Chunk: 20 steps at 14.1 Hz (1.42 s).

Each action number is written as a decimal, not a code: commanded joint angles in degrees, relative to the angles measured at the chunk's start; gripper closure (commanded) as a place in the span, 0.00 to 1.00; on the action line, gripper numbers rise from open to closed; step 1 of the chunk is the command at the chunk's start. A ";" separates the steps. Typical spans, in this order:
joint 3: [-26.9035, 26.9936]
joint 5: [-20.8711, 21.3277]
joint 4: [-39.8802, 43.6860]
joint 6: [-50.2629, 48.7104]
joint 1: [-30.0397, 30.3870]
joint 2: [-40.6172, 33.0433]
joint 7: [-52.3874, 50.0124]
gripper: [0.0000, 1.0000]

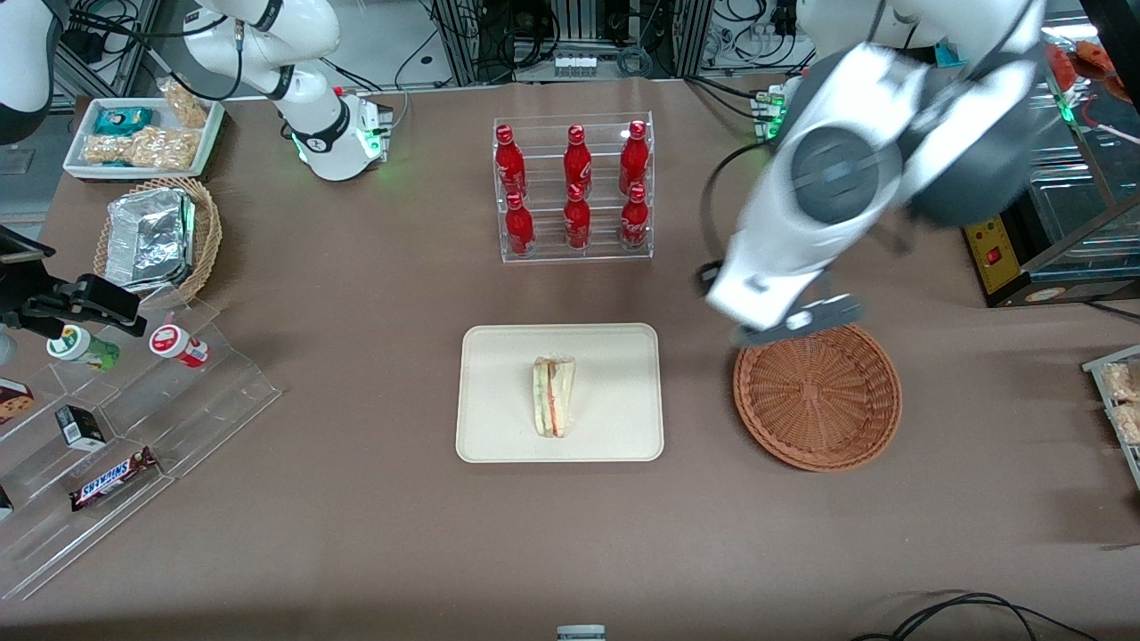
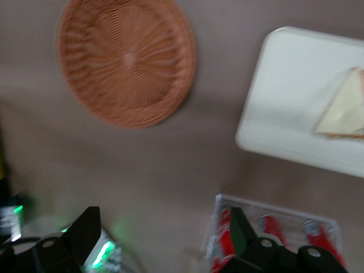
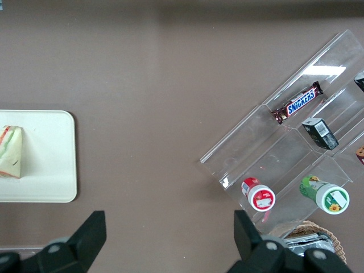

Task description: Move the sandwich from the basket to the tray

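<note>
One sandwich (image 1: 554,396), lying flat at the centre of your one cream tray (image 1: 499,427), lower middle of the front view. One wicker basket (image 1: 818,396) sits at right, well apart from the tray, nothing in it. Your gripper (image 2: 162,236) hangs above the basket's upper edge, fingers spread wide, holding nothing; the arm covers it from the front. Six red bottles (image 1: 576,191) in a clear rack, upper centre.
</note>
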 commanded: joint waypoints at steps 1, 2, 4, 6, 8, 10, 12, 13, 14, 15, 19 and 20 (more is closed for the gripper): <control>0.04 -1.44 -11.99 -0.96 6.97 -12.19 3.13 0.00; 0.13 -1.61 -12.88 -1.05 9.17 -13.61 4.70 0.00; 0.21 -4.59 -12.80 -3.41 15.22 -15.64 11.62 0.00; 0.13 -5.66 -12.63 -5.61 20.94 -16.96 20.07 0.00; 5.18 -5.92 -12.54 -5.09 19.58 -17.14 22.38 0.00; 9.61 -6.01 -13.50 -2.04 14.13 -18.36 22.47 0.00; 9.62 -6.01 -16.39 3.23 14.11 -19.68 22.56 0.00; 9.62 -6.01 -17.62 3.34 14.11 -21.08 22.56 0.00; 9.71 -5.92 -19.03 2.91 14.11 -22.83 22.39 0.00; 9.88 -6.10 -19.13 2.30 14.20 -22.85 21.95 0.00; 9.88 -3.73 -18.78 0.88 14.29 -21.62 22.65 0.00; 9.88 -3.38 -18.78 1.14 14.29 -21.53 22.65 0.00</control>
